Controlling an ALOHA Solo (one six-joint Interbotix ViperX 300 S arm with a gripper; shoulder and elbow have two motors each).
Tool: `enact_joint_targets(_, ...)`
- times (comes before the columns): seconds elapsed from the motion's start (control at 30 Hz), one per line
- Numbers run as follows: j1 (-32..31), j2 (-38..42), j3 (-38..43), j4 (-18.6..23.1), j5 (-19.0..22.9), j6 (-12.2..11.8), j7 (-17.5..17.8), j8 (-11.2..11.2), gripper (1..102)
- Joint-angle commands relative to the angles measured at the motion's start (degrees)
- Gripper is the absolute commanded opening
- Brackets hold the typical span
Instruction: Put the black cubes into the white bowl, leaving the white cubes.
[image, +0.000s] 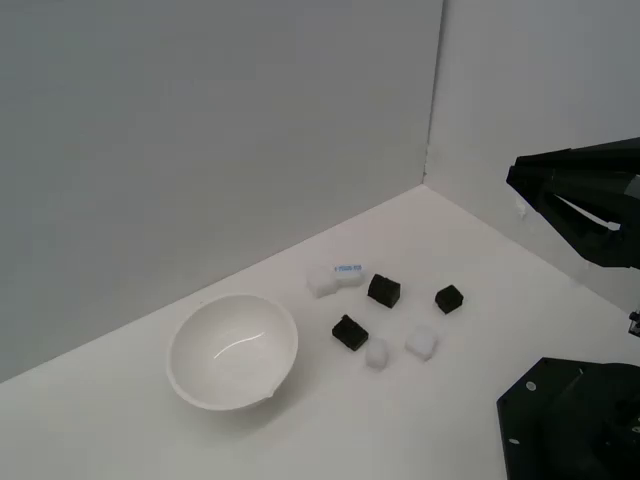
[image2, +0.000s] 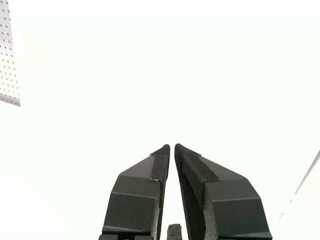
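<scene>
Three small black cubes lie on the white table in the exterior view: one (image: 383, 290) by the labelled block, one (image: 449, 298) further to the exterior view's right, one (image: 349, 332) nearest the bowl. The white bowl (image: 232, 350) stands empty to the exterior view's left of them. Three white cubes (image: 376, 353) (image: 422, 343) and a white block with a blue label (image: 335, 278) lie among the black ones. My gripper (image: 518, 180) hangs high at the exterior view's right, apart from everything. In the wrist view its fingertips (image2: 172, 148) nearly touch, with nothing between them.
Grey walls meet in a corner behind the table (image: 470, 260). The arm's black base (image: 570, 420) fills the lower corner at the exterior view's right. A perforated panel (image2: 9, 60) shows in the wrist view.
</scene>
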Motion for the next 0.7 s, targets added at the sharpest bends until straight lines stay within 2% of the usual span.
enact_joint_targets(0.0,0.5,-3.2,-3.3,-3.5,-4.0,0.1,0.7,0.0,3)
enact_joint_targets(0.3,4.1,-16.6,-16.7,-11.2,-11.3,0.6,10.0,-1.5,3)
enact_joint_targets(0.43,6.5,-20.7,-20.7,-11.7,-12.0,0.6,15.1,-4.7,3)
enact_joint_targets(0.53,7.7,-22.5,-22.8,-11.9,-12.0,1.3,16.2,-4.9,3)
enact_joint_targets(0.67,8.9,-26.6,-26.9,-12.9,-13.1,4.0,17.5,-5.5,3)
